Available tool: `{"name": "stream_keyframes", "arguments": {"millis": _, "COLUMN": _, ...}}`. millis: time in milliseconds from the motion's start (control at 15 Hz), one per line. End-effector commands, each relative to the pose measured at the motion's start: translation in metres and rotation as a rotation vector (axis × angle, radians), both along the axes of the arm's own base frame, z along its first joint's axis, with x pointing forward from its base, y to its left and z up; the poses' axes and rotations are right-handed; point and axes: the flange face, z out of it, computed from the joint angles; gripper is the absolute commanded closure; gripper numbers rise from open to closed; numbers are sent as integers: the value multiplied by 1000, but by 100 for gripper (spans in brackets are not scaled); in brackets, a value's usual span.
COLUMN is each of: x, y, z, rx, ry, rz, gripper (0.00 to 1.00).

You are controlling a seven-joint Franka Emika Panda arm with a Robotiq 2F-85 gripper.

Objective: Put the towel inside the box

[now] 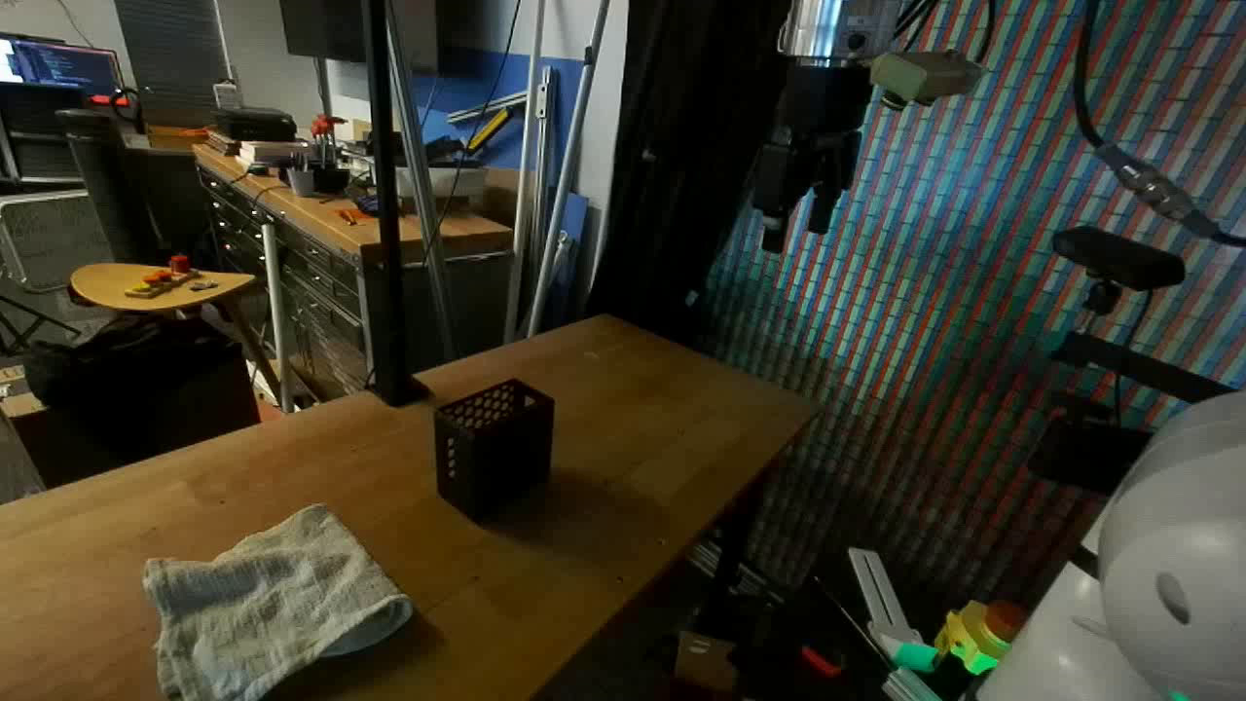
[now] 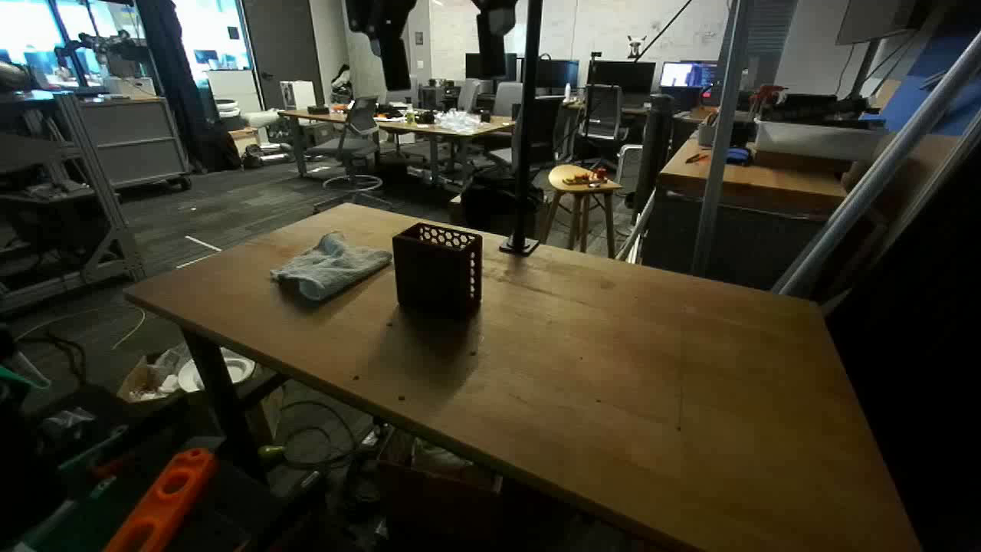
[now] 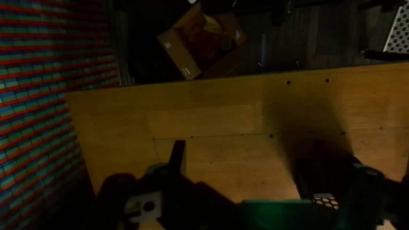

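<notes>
Apparently during approach, the claw (image 1: 797,232) hung high, spread wide and empty; the next move likely called for pinching the towel (image 1: 275,602), lying near the box (image 1: 498,455).

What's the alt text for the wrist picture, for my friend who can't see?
An open robot pincer hangs over a wooden table, partly hiding a black box at lower right. Past the table's edge, near the top, is a cardboard box; at left is a striped backdrop in red, green and blue.
</notes>
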Motion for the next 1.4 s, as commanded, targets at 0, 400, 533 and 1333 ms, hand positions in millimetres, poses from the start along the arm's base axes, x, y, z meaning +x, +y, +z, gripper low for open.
{"name": "stream_keyframes", "arguments": {"millis": 0, "x": 0, "y": 0, "z": 4, "rx": -1, "ry": -5, "rz": -1, "gripper": 0}}
{"name": "stream_keyframes", "arguments": {"millis": 400, "x": 0, "y": -1, "z": 10, "rx": -5, "ry": -19, "rz": -1, "gripper": 0}}
{"name": "stream_keyframes", "arguments": {"millis": 533, "x": 0, "y": -1, "z": 10, "rx": -5, "ry": -19, "rz": -1, "gripper": 0}}
{"name": "stream_keyframes", "arguments": {"millis": 1333, "x": 33, "y": 36, "z": 2, "rx": -24, "ry": 9, "rz": 0, "gripper": 0}}
